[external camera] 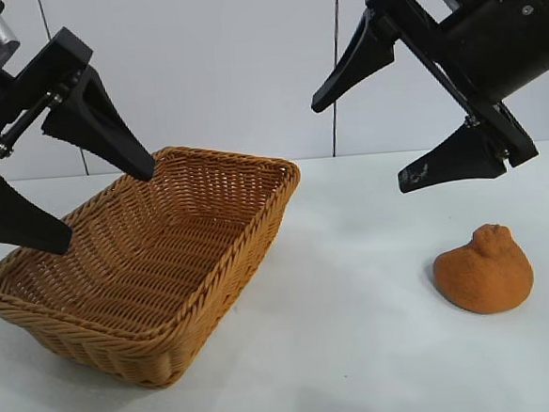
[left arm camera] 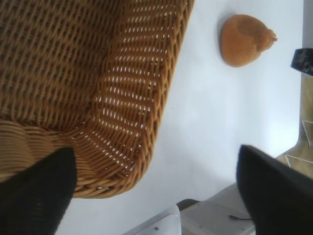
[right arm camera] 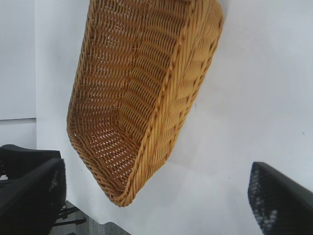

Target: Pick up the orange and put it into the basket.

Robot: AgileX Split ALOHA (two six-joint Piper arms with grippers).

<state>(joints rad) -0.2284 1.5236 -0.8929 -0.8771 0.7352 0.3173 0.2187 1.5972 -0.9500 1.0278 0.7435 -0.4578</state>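
Orange (external camera: 484, 271) on table (external camera: 360, 351), right of basket (external camera: 146, 262), well apart. Right gripper (external camera: 404, 138) above orange, jaws spread, empty. Left gripper (external camera: 81, 202) over basket, jaws spread. Risk: rounded, knobbed fruit may roll or slip from off-centre pinch.

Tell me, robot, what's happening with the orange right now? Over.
Left tool open above the basket. Right tool open, up over the orange. Orange on the table, untouched. Basket empty, nothing between them.

Basket (external camera: 147, 271) at table's (external camera: 360, 351) left, orange (external camera: 484, 271) well apart at right, both on table
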